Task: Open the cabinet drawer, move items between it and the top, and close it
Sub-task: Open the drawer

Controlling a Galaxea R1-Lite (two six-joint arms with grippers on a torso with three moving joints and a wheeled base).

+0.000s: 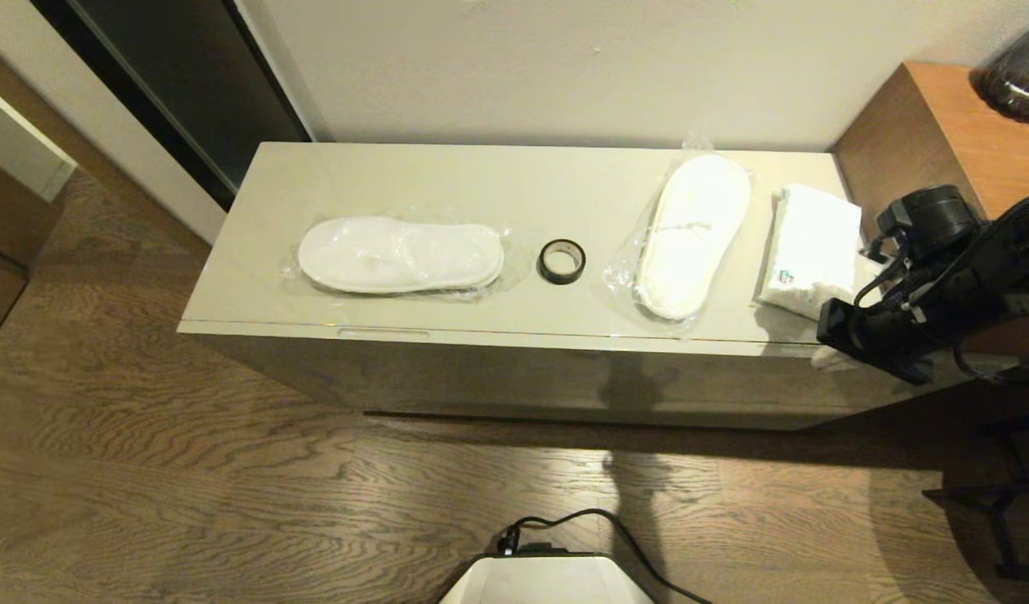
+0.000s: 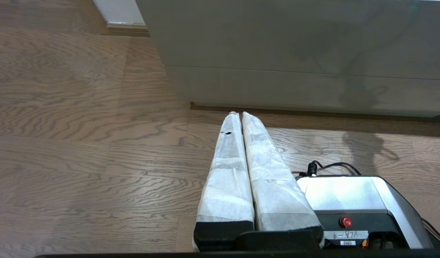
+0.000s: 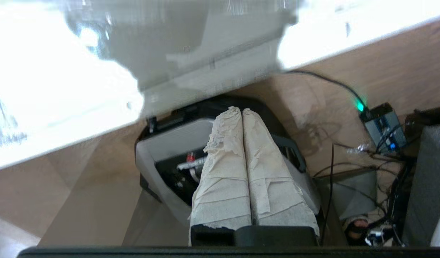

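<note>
Slippers and the other small items lie in a row on the cabinet top point(image 1: 514, 180), spaced well apart, which leaves each one room to be picked up alone. One bagged slipper pair point(image 1: 401, 254) lies crosswise toward the robot's left. The black tape roll point(image 1: 562, 261) sits flat near the middle, and a second bagged slipper pair point(image 1: 692, 234) lies lengthwise to its right. A white packet point(image 1: 813, 249) rests at the far right end, next to a brown wooden unit point(image 1: 942, 134).

The drawer front point(image 2: 306, 87) looks flush with the cabinet face, so I judge the drawer closed and the task either not begun or just finished; the pictures do not settle which.

The right gripper point(image 3: 242, 113) is raised at the right end of the cabinet, beside the packet, its padded jaws pressed together and holding nothing. The left gripper point(image 2: 237, 114) is held at a slant well above the wooden floor point(image 2: 80, 143), off to the left, jaws likewise pressed together and empty, apparently parked clear of the drawer's path.
</note>
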